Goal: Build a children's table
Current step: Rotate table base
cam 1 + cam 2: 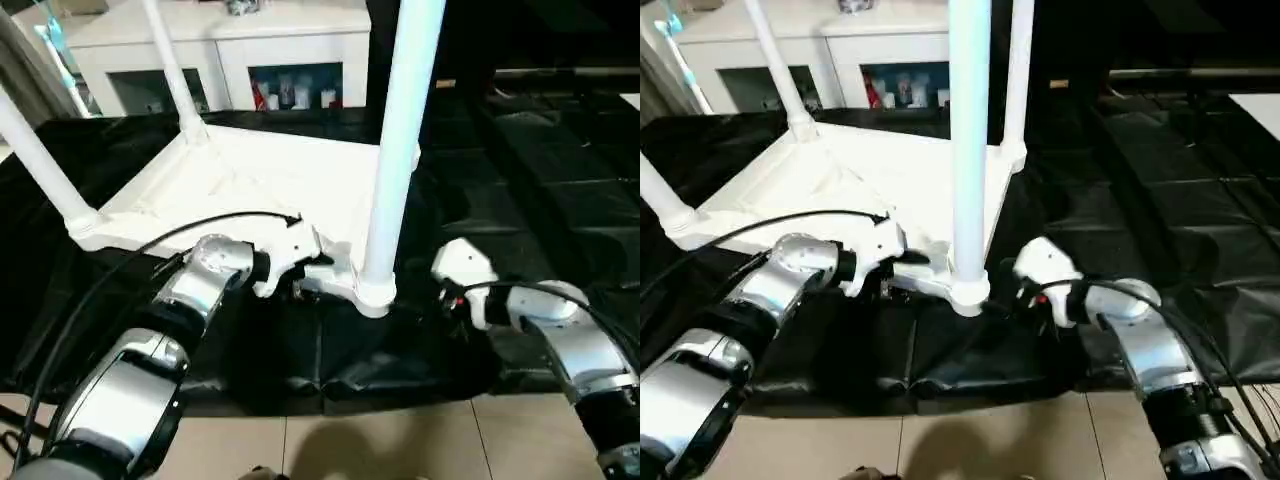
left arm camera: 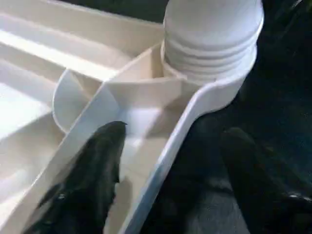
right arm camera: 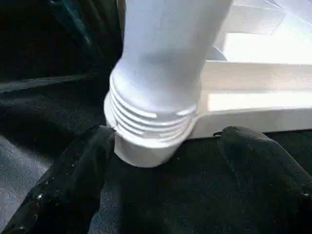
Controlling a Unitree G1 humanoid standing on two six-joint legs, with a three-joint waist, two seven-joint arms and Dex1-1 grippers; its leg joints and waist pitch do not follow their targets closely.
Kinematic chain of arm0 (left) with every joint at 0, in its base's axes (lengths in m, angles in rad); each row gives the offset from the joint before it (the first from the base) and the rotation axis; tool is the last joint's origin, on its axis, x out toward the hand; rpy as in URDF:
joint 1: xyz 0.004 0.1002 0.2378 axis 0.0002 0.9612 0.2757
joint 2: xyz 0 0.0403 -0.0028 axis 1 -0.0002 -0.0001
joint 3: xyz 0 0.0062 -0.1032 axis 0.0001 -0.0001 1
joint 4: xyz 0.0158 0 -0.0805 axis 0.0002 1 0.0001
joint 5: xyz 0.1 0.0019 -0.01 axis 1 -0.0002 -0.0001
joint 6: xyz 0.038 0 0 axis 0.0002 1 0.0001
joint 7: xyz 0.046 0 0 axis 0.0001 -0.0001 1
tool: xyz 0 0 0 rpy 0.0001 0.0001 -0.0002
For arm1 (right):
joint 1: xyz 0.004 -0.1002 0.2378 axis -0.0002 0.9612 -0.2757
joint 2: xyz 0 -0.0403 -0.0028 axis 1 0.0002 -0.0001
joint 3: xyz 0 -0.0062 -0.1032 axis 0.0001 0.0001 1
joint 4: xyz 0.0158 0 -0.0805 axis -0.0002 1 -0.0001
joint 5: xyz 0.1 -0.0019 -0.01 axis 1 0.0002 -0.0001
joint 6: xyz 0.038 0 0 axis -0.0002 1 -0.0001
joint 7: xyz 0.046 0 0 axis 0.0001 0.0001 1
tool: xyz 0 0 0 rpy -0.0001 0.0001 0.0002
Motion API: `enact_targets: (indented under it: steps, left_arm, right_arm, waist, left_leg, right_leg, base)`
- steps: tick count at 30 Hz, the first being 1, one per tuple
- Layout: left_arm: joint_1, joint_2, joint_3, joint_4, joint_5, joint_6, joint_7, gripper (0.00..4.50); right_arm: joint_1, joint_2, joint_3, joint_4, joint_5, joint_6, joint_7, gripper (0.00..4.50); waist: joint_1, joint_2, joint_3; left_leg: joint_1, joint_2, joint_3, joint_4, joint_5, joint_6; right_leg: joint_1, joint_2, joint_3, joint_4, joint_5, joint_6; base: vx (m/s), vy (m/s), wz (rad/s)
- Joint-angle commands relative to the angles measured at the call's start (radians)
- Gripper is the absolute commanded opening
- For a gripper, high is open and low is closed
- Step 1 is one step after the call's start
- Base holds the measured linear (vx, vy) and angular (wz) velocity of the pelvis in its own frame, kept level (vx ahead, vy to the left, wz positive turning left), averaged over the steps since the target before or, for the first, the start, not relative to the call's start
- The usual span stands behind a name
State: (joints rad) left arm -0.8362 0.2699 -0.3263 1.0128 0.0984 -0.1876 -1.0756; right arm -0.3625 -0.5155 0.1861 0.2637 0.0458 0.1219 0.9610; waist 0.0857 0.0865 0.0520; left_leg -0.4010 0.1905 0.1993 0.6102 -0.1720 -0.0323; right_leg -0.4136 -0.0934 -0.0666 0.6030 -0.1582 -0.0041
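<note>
At the table top's [image 1: 250,190] near rim, left fingers [image 2: 97,165] straddle it open; right fingers [image 3: 78,180] open beside the leg [image 3: 161,73].

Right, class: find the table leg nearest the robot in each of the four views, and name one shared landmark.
Left eye: nearest leg right of centre.
Right eye: leg at centre.
Left wrist: leg's ribbed base at top.
Right wrist: ribbed base at centre.
Shared landmark: its corner socket.

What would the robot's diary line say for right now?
table top upside down, legs up | left gripper open astride rim | right gripper open at near leg base
</note>
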Motion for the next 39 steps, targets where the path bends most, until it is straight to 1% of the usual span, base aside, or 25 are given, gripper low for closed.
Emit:
enact_targets:
  steps: [1,3,6,8,10,11,14,16,19,21,22,23,25,26,28,29,30,32,33,34,35,36,37,38,39]
  left_arm:
    - [-0.024,0.011,-0.010,0.025,0.024,-0.013,0.021,3.16]
    - [-0.039,0.010,-0.012,0.049,0.040,-0.014,0.050,2.90]
    - [-0.052,0.003,-0.007,0.078,0.054,-0.017,0.066,2.72]
    - [-0.055,0.001,-0.013,0.083,0.063,-0.014,0.071,2.46]
    - [-0.061,-0.003,-0.018,0.096,0.074,-0.011,0.086,2.31]
    - [-0.064,-0.006,-0.019,0.101,0.078,-0.010,0.089,2.31]
    - [-0.074,-0.014,-0.023,0.120,0.089,-0.017,0.087,1.90]
    - [-0.080,-0.020,-0.027,0.130,0.096,-0.017,0.084,1.83]
    - [-0.088,-0.028,-0.030,0.140,0.104,-0.011,0.077,1.49]
    - [-0.092,-0.032,-0.034,0.147,0.111,-0.009,0.071,1.44]
    - [-0.094,-0.036,-0.030,0.151,0.111,0.000,0.067,1.32]
    - [-0.096,-0.039,-0.028,0.154,0.110,0.014,0.063,1.32]
    - [-0.099,-0.045,-0.018,0.161,0.100,0.042,0.053,1.17]
    - [-0.100,-0.048,-0.010,0.162,0.087,0.070,0.037,1.15]
    - [-0.099,-0.045,-0.018,0.158,0.096,0.086,0.028,0.99]
    - [-0.100,-0.044,-0.021,0.157,0.101,0.091,0.029,0.99]
    - [-0.097,-0.041,-0.023,0.151,0.106,0.100,0.031,0.94]
    - [-0.092,-0.039,-0.018,0.142,0.105,0.116,0.037,0.82]
    - [-0.084,-0.035,-0.009,0.130,0.099,0.137,0.041,0.78]
    - [-0.083,-0.034,-0.008,0.128,0.098,0.141,0.042,0.78]
    - [-0.078,-0.031,-0.004,0.122,0.095,0.155,0.048,0.74]
    - [-0.072,-0.029,-0.002,0.116,0.095,0.166,0.051,0.68]
    - [-0.063,-0.026,0.003,0.107,0.093,0.182,0.061,0.62]
    - [-0.049,-0.022,0.006,0.094,0.093,0.205,0.071,0.52]
    - [-0.037,-0.019,0.008,0.083,0.094,0.222,0.078,0.45]
  right_arm:
    - [0.001,-0.007,0.008,-0.041,0.010,0.019,0.006,3.96]
    - [0.002,-0.009,0.010,-0.052,0.014,0.029,0.005,3.96]
    - [0.003,-0.008,0.012,-0.061,0.008,0.039,0.005,3.96]
    - [0.003,-0.007,0.014,-0.060,0.005,0.038,0.004,3.96]
    - [0.002,-0.004,0.015,-0.061,0.001,0.039,0.003,3.96]
    - [0.002,-0.003,0.016,-0.060,-0.001,0.039,0.003,3.96]
    - [0.001,-0.002,0.018,-0.062,-0.006,0.042,0.002,3.96]
    - [0.000,-0.001,0.020,-0.064,-0.008,0.044,0.001,3.96]
    - [-0.001,-0.001,0.024,-0.063,-0.011,0.043,0.000,3.96]
    - [-0.001,-0.001,0.027,-0.064,-0.014,0.041,-0.002,3.96]
    - [0.000,-0.001,0.028,-0.064,-0.014,0.041,-0.002,3.96]
    - [0.000,-0.001,0.028,-0.065,-0.014,0.041,-0.003,3.96]
    - [0.001,-0.001,0.028,-0.067,-0.015,0.040,-0.005,3.96]
    - [0.000,0.001,0.027,-0.065,-0.019,0.035,-0.013,3.96]
    - [-0.011,0.008,0.021,-0.046,-0.030,0.032,-0.039,3.96]
    - [-0.015,0.011,0.018,-0.037,-0.035,0.032,-0.051,3.96]
    - [-0.030,0.017,0.010,-0.008,-0.050,0.026,-0.086,3.96]
    - [-0.052,0.024,-0.003,0.032,-0.071,0.008,-0.136,3.96]
    - [-0.068,0.030,-0.016,0.058,-0.080,-0.001,-0.172,3.96]
    - [-0.071,0.031,-0.018,0.061,-0.080,0.001,-0.176,3.96]
    - [-0.076,0.034,-0.025,0.066,-0.078,0.005,-0.187,3.96]
    - [-0.080,0.035,-0.028,0.069,-0.079,0.005,-0.197,3.96]
    - [-0.085,0.038,-0.034,0.073,-0.079,0.009,-0.209,3.96]
    - [-0.088,0.040,-0.039,0.076,-0.077,0.012,-0.217,3.96]
    - [-0.089,0.041,-0.042,0.077,-0.075,0.013,-0.222,3.96]
  waist:
    - [0.002,-0.015,-0.077]
    - [0.003,-0.015,-0.077]
    - [0.004,-0.015,-0.077]
    - [0.004,-0.015,-0.077]
    - [0.004,-0.015,-0.077]
    - [0.004,-0.014,-0.078]
    - [0.005,-0.015,-0.078]
    - [0.005,-0.014,-0.078]
    - [0.005,-0.014,-0.077]
    - [0.006,-0.014,-0.077]
    - [0.005,-0.015,-0.077]
    - [0.005,-0.014,-0.078]
    - [0.005,-0.017,-0.078]
    - [0.005,-0.015,-0.078]
    - [0.003,-0.017,-0.078]
    - [0.003,-0.017,-0.078]
    - [0.002,-0.018,-0.078]
    - [-0.002,-0.015,-0.080]
    - [-0.007,-0.015,-0.079]
    - [-0.010,-0.016,-0.078]
    - [-0.015,-0.016,-0.078]
    - [-0.021,-0.016,-0.078]
    - [-0.024,-0.017,-0.078]
    - [-0.029,-0.018,-0.079]
    - [-0.032,-0.017,-0.080]
  left_leg:
    - [0.024,0.034,-0.024,-0.069,-0.246,0.072]
    - [0.025,0.034,-0.024,-0.069,-0.247,0.068]
    - [0.025,0.034,-0.024,-0.069,-0.252,0.063]
    - [0.024,0.034,-0.025,-0.071,-0.253,0.062]
    - [0.024,0.034,-0.025,-0.070,-0.249,0.064]
    - [0.024,0.033,-0.025,-0.069,-0.247,0.064]
    - [0.024,0.033,-0.025,-0.069,-0.239,0.070]
    - [0.024,0.034,-0.024,-0.069,-0.242,0.070]
    - [0.025,0.034,-0.025,-0.070,-0.248,0.066]
    - [0.024,0.034,-0.025,-0.070,-0.249,0.068]
    - [0.024,0.034,-0.025,-0.070,-0.248,0.068]
    - [0.024,0.034,-0.025,-0.069,-0.243,0.068]
    - [0.021,0.033,-0.025,-0.069,-0.235,0.071]
    - [0.022,0.032,-0.025,-0.068,-0.230,0.073]
    - [0.020,0.032,-0.025,-0.068,-0.222,0.076]
    - [0.020,0.031,-0.025,-0.067,-0.219,0.079]
    - [0.020,0.031,-0.025,-0.067,-0.218,0.080]
    - [0.020,0.031,-0.025,-0.067,-0.218,0.078]
    - [0.018,0.030,-0.026,-0.067,-0.220,0.077]
    - [0.017,0.030,-0.026,-0.068,-0.222,0.075]
    - [0.018,0.028,-0.025,-0.068,-0.224,0.076]
    - [0.016,0.028,-0.026,-0.068,-0.221,0.079]
    - [0.016,0.028,-0.026,-0.068,-0.217,0.080]
    - [0.014,0.027,-0.026,-0.066,-0.208,0.087]
    - [0.016,0.027,-0.025,-0.065,-0.202,0.093]
  right_leg:
    - [0.053,-0.051,0.031,-0.077,-0.260,-0.218]
    - [0.053,-0.051,0.031,-0.076,-0.261,-0.218]
    - [0.052,-0.052,0.030,-0.078,-0.264,-0.218]
    - [0.053,-0.052,0.030,-0.078,-0.264,-0.219]
    - [0.053,-0.052,0.030,-0.077,-0.253,-0.220]
    - [0.054,-0.052,0.030,-0.077,-0.249,-0.221]
    - [0.054,-0.053,0.030,-0.077,-0.240,-0.224]
    - [0.053,-0.052,0.030,-0.077,-0.241,-0.224]
    - [0.054,-0.054,0.030,-0.078,-0.245,-0.224]
    - [0.054,-0.054,0.031,-0.079,-0.246,-0.227]
    - [0.054,-0.054,0.031,-0.079,-0.245,-0.226]
    - [0.055,-0.054,0.031,-0.077,-0.236,-0.229]
    - [0.057,-0.054,0.030,-0.075,-0.223,-0.232]
    - [0.057,-0.055,0.030,-0.075,-0.223,-0.233]
    - [0.058,-0.056,0.030,-0.075,-0.223,-0.234]
    - [0.058,-0.055,0.029,-0.076,-0.224,-0.234]
    - [0.057,-0.055,0.030,-0.076,-0.224,-0.235]
    - [0.057,-0.054,0.028,-0.074,-0.218,-0.241]
    - [0.058,-0.054,0.028,-0.073,-0.213,-0.243]
    - [0.059,-0.054,0.027,-0.073,-0.215,-0.245]
    - [0.060,-0.054,0.026,-0.075,-0.219,-0.243]
    - [0.062,-0.054,0.026,-0.075,-0.215,-0.245]
    - [0.063,-0.053,0.026,-0.074,-0.208,-0.246]
    - [0.063,-0.052,0.026,-0.073,-0.193,-0.251]
    - [0.064,-0.053,0.027,-0.072,-0.181,-0.256]
  base:
    - [0.000,0.000,0.00]
    - [0.000,0.000,0.00]
    - [0.000,0.000,0.00]
    - [0.000,0.000,0.00]
    - [0.000,0.000,0.00]
    - [0.000,0.000,0.00]
    - [0.000,0.000,0.00]
    - [0.000,0.000,0.00]
    - [0.000,0.000,0.00]
    - [0.000,0.000,0.00]
    - [0.000,0.000,0.00]
    - [0.000,0.000,0.00]
    - [0.000,0.000,0.00]
    - [0.000,0.000,0.00]
    - [0.000,0.000,0.00]
    - [0.000,0.000,0.00]
    - [0.000,0.000,0.00]
    - [0.000,0.000,0.00]
    - [0.000,0.000,0.00]
    - [0.000,0.000,0.00]
    - [0.000,0.000,0.00]
    - [0.000,0.000,0.00]
    - [0.000,0.000,0.00]
    - [0.000,0.000,0.00]
    - [0.000,0.000,0.00]
